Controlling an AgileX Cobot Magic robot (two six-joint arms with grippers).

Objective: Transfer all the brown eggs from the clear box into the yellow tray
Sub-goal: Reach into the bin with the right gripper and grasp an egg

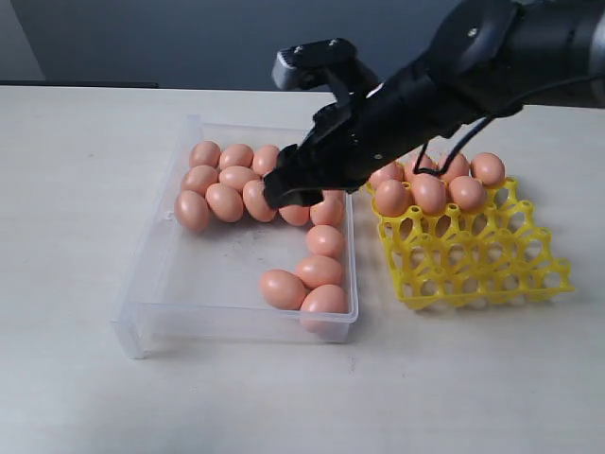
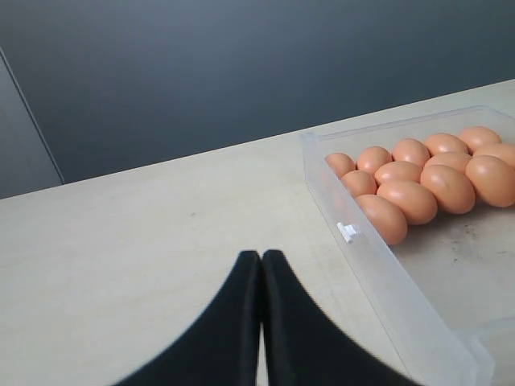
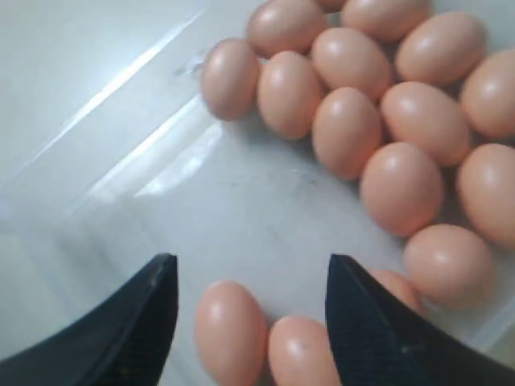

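The clear box (image 1: 151,274) holds brown eggs: a cluster at its back left (image 1: 225,180) and a line along its right wall down to the front corner (image 1: 317,274). My right gripper (image 1: 288,189) hangs open over the box. In the right wrist view its black fingers (image 3: 249,269) straddle two eggs (image 3: 231,330) without touching them, with more eggs (image 3: 346,129) beyond on the box floor (image 3: 241,209). Several eggs (image 1: 430,189) fill the back cups of the yellow tray (image 1: 482,265). My left gripper (image 2: 261,257) is shut and empty over bare table beside the box wall (image 2: 378,273).
The yellow tray stands just right of the box, nearly touching it. The right arm (image 1: 454,76) crosses above the tray's back rows. The beige table (image 1: 76,170) runs wide to the left and front. A dark wall lies behind.
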